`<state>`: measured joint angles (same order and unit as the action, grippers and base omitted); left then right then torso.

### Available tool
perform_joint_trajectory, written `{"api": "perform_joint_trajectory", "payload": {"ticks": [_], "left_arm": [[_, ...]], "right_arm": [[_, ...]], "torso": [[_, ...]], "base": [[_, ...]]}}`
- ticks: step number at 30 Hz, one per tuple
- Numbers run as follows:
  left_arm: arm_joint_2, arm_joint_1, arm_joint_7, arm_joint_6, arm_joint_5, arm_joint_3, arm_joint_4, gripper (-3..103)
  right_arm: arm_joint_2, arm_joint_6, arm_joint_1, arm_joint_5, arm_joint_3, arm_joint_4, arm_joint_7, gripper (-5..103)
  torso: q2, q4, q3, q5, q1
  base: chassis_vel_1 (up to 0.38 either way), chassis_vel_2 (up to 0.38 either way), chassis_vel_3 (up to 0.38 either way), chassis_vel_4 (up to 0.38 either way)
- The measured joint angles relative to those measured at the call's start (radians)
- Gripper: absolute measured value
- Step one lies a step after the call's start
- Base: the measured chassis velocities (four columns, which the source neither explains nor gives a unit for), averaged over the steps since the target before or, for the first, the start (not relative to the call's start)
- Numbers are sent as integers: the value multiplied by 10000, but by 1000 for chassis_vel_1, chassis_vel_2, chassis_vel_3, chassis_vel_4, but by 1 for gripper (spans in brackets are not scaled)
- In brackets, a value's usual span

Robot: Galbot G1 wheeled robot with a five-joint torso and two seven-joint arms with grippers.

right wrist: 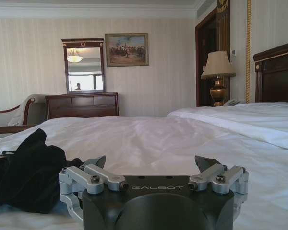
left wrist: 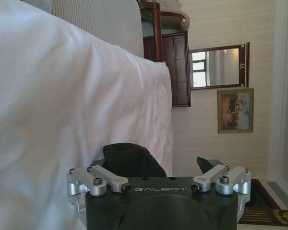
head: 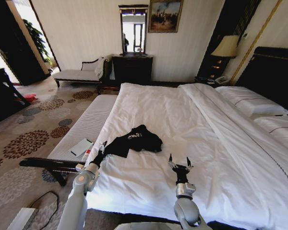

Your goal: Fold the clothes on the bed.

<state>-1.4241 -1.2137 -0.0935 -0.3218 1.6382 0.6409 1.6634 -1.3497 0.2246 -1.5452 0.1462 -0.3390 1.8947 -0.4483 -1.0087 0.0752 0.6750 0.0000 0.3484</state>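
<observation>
Both my grippers, nearest: left gripper [head: 103, 145] spread at the near sleeve edge of the crumpled black cotton T-shirt [head: 134, 140] on the white-sheeted bed [head: 182, 120]; right gripper [head: 180, 164] spread, empty, farther right. Shirt's length runs crosswise.

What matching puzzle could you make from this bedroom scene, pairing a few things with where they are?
Things:
1. crumpled black cotton T-shirt
2. left claw
3. right claw
4. brass table lamp with cream shade

Places:
A. open above bare white bedding, apart from the shirt
B. beside the dark headboard, by the far wall
C. lying in a heap on the white bedding
D. open at the heap's near edge

Pairs: 1-C, 2-D, 3-A, 4-B
</observation>
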Motion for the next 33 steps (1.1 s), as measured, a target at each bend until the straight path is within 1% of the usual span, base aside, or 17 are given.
{"api": "perform_joint_trajectory", "payload": {"ticks": [2, 4, 5, 7, 9, 12, 13, 14, 15, 16, 17, 18, 19, 22, 24, 28, 33], "left_arm": [[-127, 38, 21, 0, -23, 3, -39, 97], [-147, 37, 96, 20, -66, 60, -58, 88], [-147, 37, 96, 20, -66, 60, -58, 88], [-142, 27, 132, 43, -109, 142, -58, 77], [-122, 4, 140, 57, -122, 199, -43, 77], [20, -103, 154, 85, -130, 376, 36, 60], [20, -103, 154, 85, -130, 376, 36, 60], [65, -132, 163, 90, -130, 410, 45, 55], [100, -151, 171, 94, -135, 436, 45, 55], [144, -172, 182, 98, -142, 465, 45, 44], [156, -177, 183, 99, -143, 472, 45, 44], [177, -181, 188, 98, -153, 478, 45, 39], [177, -181, 188, 98, -153, 478, 45, 39], [172, -137, 194, 99, -247, 448, 40, 23], [162, -116, 195, 104, -278, 433, 33, 23], [143, -73, 222, 171, -420, 410, 42, 2], [309, -121, 322, 202, -738, 351, 290, 0]], "right_arm": [[-3, -7, 1, -9, 7, -25, -5, 100], [-1, -9, -1, -13, 4, -47, -6, 100], [-1, -9, -1, -13, 4, -47, -6, 100], [0, -10, 8, -16, 1, -64, -9, 100], [0, -12, 18, -16, 7, -70, -10, 100], [-8, -17, 70, -22, 68, -108, -12, 100], [-8, -17, 70, -22, 68, -108, -12, 100], [-14, -18, 86, -28, 90, -122, -13, 100], [-20, -19, 99, -35, 114, -139, -12, 100], [-26, -20, 116, -44, 145, -161, -13, 100], [-26, -21, 123, -47, 161, -170, -15, 100], [-29, -23, 143, -56, 205, -190, -17, 100], [-29, -23, 143, -56, 205, -190, -17, 100], [-20, -49, 185, -59, 257, -197, -30, 100], [-10, -56, 198, -59, 257, -198, -35, 100], [81, -68, 219, -9, 191, -192, -61, 100], [219, -141, 333, 146, 133, -192, -83, 100]], "torso": [[0, 0, 1, 0, 0], [0, 0, 0, 0, 0], [0, 0, 0, 0, 0], [0, 0, 0, 0, 0], [0, 0, 0, 0, 0], [0, 0, 0, 0, 0], [0, 0, 0, 0, 0], [0, 0, 0, 1, 0], [0, 0, 0, 0, 0], [0, -1, 0, 0, 0], [0, 0, 0, 0, 0], [0, -1, 0, 0, 0], [0, -1, 0, 0, 0], [0, 0, 0, 0, 0], [0, 0, 0, 0, 0], [0, 1, 0, -1, 0], [0, 2, 0, 0, 0]], "base": [[0, 0, 0, 0], [0, 0, 0, 0], [0, 0, 0, 0], [0, 0, 0, 0], [0, 0, 0, 0], [0, 0, 0, 0], [0, 0, 0, 0], [0, 0, 0, 0], [0, 0, 0, 0], [0, 0, 0, 0], [0, 0, 0, 0], [0, 0, 0, 0], [0, 0, 0, 0], [0, 0, 0, 0], [0, 0, 0, 0], [0, 0, 0, 0], [0, 0, 0, 0]]}}
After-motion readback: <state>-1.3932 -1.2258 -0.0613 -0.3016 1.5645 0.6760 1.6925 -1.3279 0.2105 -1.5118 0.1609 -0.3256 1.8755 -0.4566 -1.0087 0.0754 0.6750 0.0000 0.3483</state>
